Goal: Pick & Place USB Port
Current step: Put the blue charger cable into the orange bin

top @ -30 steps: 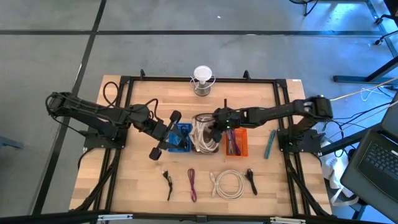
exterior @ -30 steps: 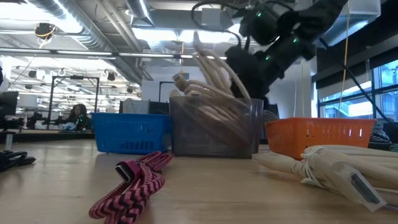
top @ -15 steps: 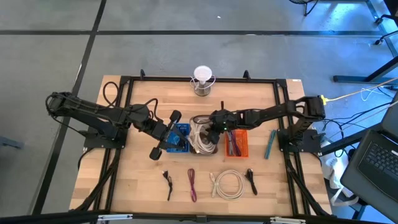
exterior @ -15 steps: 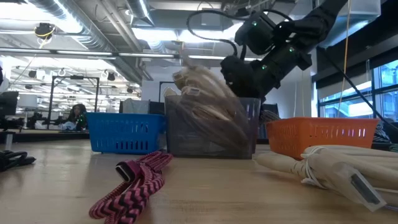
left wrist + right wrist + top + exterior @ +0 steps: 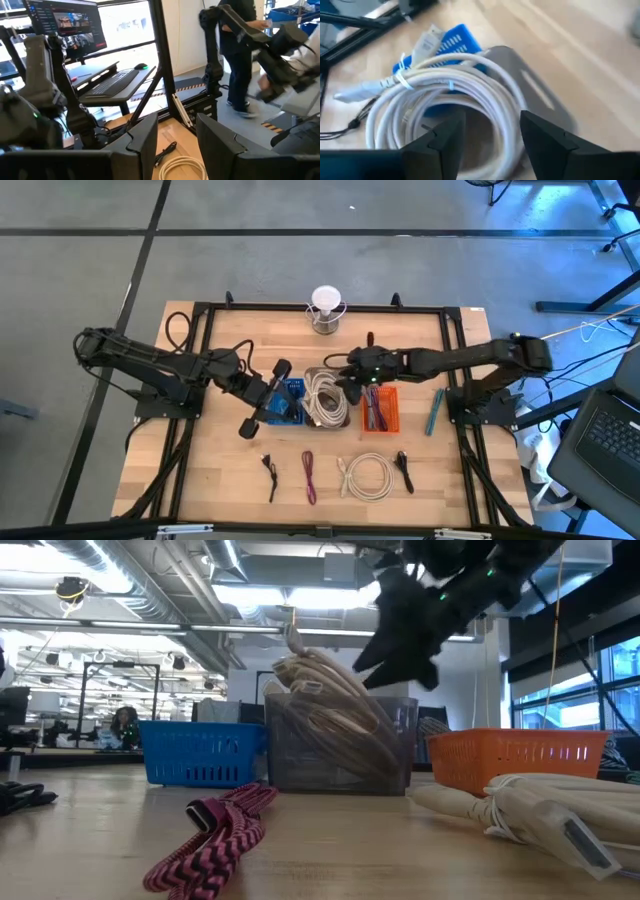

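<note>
USB cable (image 5: 325, 400), a white coil tied with a white strap, lies in the grey bin (image 5: 345, 755) at the middle of the tabletop (image 5: 220, 470), with its loops heaped above the bin's rim and its plug ends poking out towards the blue basket (image 5: 290, 402) at 9 o'clock. Seen from above, the coil's longer axis runs roughly from 12 to 6 o'clock.

The right gripper (image 5: 346, 376) hangs above the bin at about 1 o'clock from the coil. Its fingers (image 5: 445, 135) are spread, nothing is between them, and the cable shows in the gap just beyond the tips. So the coil lies ahead of and below these fingers, and the right arm is the nearer one to it.

The left gripper (image 5: 265, 397) hovers over the blue basket at 9 o'clock from the bin, its fingers (image 5: 145, 145) partly open and empty.

The orange basket (image 5: 378, 408) sits at 3 o'clock, touching or almost touching the bin. More cables lie in a row along the tabletop's 6 o'clock edge, among them a second white coil (image 5: 367, 477) and a red braided one (image 5: 220, 825).

No brand or label can be read; the plugs look like USB ends, though the view is too soft to be sure
</note>
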Robot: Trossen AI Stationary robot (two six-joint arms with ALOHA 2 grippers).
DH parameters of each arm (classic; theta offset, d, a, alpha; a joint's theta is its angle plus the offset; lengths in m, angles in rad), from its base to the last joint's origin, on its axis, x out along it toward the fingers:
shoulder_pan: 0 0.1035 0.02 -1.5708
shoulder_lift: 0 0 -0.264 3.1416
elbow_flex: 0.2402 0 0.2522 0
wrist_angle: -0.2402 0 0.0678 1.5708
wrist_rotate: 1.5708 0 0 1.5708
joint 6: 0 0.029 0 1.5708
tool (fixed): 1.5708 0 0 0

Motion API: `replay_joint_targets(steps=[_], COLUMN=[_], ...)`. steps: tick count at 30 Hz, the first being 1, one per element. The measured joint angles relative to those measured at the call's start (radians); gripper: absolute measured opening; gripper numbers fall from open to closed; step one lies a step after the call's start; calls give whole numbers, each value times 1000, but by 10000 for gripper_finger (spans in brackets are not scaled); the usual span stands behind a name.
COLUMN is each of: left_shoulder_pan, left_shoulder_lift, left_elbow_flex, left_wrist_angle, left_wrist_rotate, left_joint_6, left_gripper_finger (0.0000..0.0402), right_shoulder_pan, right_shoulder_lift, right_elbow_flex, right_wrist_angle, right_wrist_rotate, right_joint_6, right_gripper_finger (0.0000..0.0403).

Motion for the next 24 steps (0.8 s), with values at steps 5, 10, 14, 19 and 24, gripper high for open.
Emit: replay_joint_targets(steps=[5, 10, 14, 19, 24], left_shoulder_pan=[-13, -24, -30, -31, -31], left_shoulder_lift=[0, 0, 0, 0, 0], left_elbow_flex=[0, 0, 0, 0, 0], left_wrist_angle=[-12, -60, -108, -144, -155], left_wrist_rotate=[0, -3, -3, -3, -3], left_joint_6=[2, -27, -45, -60, -59], left_gripper_finger=[127, 127, 127, 127, 127], right_shoulder_pan=[33, 110, 230, 424, 573], right_shoulder_lift=[-156, -273, -310, -314, -314], right_elbow_flex=[1, 1, 1, 1, 1], right_wrist_angle=[-301, -652, -871, -1073, -1175], right_wrist_rotate=[136, 214, 233, 233, 233], right_joint_6=[35, 263, 525, 888, 1171], right_gripper_finger=[176, 165, 160, 158, 158])
